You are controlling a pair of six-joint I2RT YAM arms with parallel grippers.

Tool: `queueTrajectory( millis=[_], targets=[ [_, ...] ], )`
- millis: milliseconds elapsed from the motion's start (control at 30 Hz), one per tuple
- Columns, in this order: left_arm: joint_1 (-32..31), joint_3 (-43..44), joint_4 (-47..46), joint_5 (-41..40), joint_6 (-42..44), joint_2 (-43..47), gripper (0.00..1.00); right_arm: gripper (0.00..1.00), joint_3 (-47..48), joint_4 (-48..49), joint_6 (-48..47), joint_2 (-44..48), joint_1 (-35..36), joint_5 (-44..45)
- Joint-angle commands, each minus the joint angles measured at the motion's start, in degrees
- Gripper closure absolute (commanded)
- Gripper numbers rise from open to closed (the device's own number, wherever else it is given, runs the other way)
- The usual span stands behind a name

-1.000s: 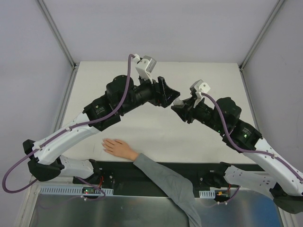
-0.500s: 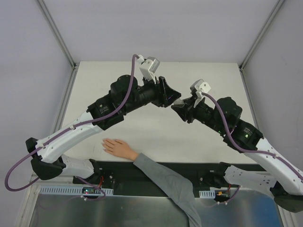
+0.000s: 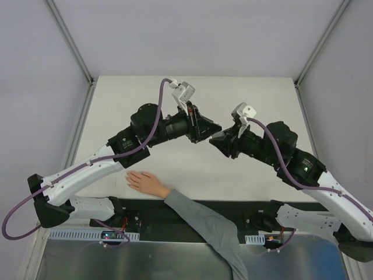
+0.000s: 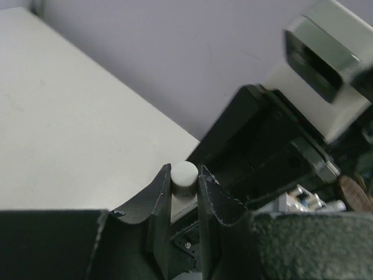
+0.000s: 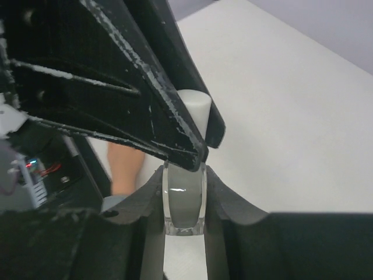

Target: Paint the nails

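Note:
A small glass bottle (image 5: 185, 201) of grey polish stands between the fingers of my right gripper (image 5: 185, 172), which is shut on it. Its white cap (image 4: 184, 173) sits between the fingers of my left gripper (image 4: 185, 176), and both pads touch it. In the top view the two grippers meet tip to tip above the table's middle, left gripper (image 3: 215, 129) against right gripper (image 3: 214, 139), hiding the bottle. A pale hand (image 3: 145, 182) lies flat near the front edge, fingers pointing left. Its nails are too small to make out.
The hand's grey sleeve (image 3: 204, 219) runs down to the right across the black base rail (image 3: 192, 213). The white table (image 3: 262, 99) is walled by grey panels with metal posts at the back corners. Both arms arch over the table's middle.
My left gripper has swung down and right onto the bottle's cap and its jaws have closed on it. The right gripper edged slightly toward the front edge, still holding the bottle. The hand stayed still.

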State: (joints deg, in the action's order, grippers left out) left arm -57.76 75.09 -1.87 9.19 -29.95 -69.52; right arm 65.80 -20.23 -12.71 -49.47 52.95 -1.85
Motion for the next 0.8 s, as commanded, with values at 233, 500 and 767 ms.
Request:
queueTrajectory(
  millis=[233, 500, 767],
  targets=[
    [-0.7, -15.2, -32.1, 45.0, -1.0, 8.1, 1.00, 1.00, -5.0, 50.8, 32.1, 2.9, -2.1, -58.5],
    [-0.6, -7.2, -12.5, 41.9, 5.1, 7.1, 0.88, 1.00, -3.1, 38.0, 24.6, 1.9, -3.0, -58.0],
    [3.6, -1.1, 1.6, 22.2, 10.8, 15.0, 0.24, 1.00, 4.0, 7.9, 0.2, 0.1, -3.1, -43.3]
  ],
)
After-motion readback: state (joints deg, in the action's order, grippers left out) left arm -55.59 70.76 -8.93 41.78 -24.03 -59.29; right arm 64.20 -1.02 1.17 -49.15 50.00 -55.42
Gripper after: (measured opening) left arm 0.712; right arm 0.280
